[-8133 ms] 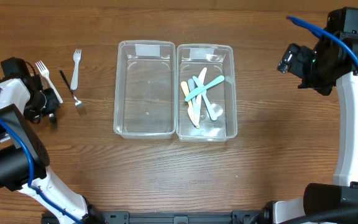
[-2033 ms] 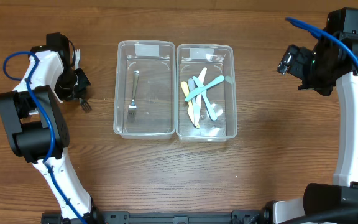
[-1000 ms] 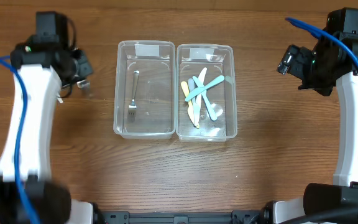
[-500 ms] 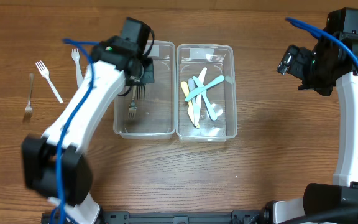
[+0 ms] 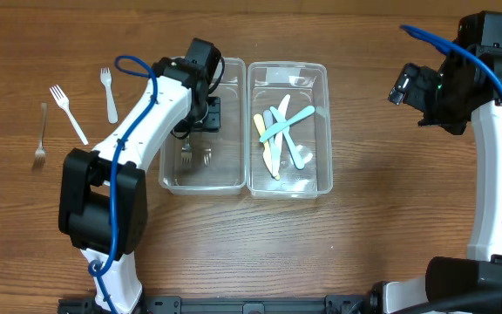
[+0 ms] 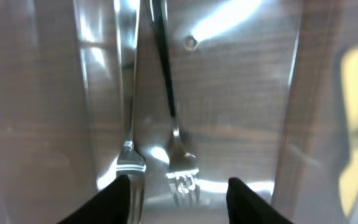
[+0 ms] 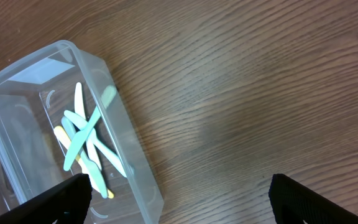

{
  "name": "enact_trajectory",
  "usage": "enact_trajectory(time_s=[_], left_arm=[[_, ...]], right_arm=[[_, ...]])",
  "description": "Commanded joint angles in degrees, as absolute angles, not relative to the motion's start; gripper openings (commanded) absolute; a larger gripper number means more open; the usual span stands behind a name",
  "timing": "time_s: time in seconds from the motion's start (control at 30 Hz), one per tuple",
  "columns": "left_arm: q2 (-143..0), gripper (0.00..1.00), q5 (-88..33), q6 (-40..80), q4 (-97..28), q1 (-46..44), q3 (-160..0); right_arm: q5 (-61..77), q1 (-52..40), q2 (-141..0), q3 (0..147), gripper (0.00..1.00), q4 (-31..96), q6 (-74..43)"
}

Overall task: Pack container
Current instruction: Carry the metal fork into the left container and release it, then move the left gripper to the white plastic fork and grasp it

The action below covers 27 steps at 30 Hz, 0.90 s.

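Two clear containers stand side by side. The left container (image 5: 171,122) holds two metal forks (image 5: 196,157), lying parallel with tines toward the front. My left gripper (image 5: 207,113) hovers over them, open; in the left wrist view its fingertips (image 6: 118,199) straddle the tines of one fork (image 6: 174,124), apart from it, and the other fork (image 6: 129,118) lies to the left. The right container (image 5: 325,122) holds several pastel plastic utensils (image 5: 279,131). My right gripper (image 5: 408,83) hangs open and holds nothing, high at the far right, above bare wood.
Left of the containers, two white plastic forks (image 5: 66,112) (image 5: 109,94) and a metal fork (image 5: 41,138) lie on the wooden table. In the right wrist view the right container (image 7: 135,168) and its utensils (image 7: 86,143) sit at lower left.
My left arm swung from the table's left side to over the left container with a fork, then opened. A second fork now lies in that container. The right arm has not moved.
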<state>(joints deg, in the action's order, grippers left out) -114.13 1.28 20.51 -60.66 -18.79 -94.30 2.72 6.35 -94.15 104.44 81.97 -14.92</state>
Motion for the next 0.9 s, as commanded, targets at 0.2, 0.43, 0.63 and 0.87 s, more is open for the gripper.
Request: enact_trajectory(time_s=[0.2,0.43,0.63,0.87], left_arm=[[-107.55,0.80,9.65,18.00,-70.89,-8.10,-121.67],[-112.57,0.91,9.15,19.29,-67.85,6.79,-121.60],[-123.33,0.95,6.33,18.04,-63.07,11.97,-121.60],[-133.23,0.95,1.76,15.73,-56.86,12.19,-121.60]], right_arm=[[2.70,6.39,-93.97,104.20,0.93,81.80,-14.57],[2.70,6.39,-93.97,104.20,0.93,81.73,-14.57],[2.70,6.39,-93.97,104.20,0.94,81.73,-14.55],[2.70,6.39,-93.97,104.20,0.94,81.73,-14.55]])
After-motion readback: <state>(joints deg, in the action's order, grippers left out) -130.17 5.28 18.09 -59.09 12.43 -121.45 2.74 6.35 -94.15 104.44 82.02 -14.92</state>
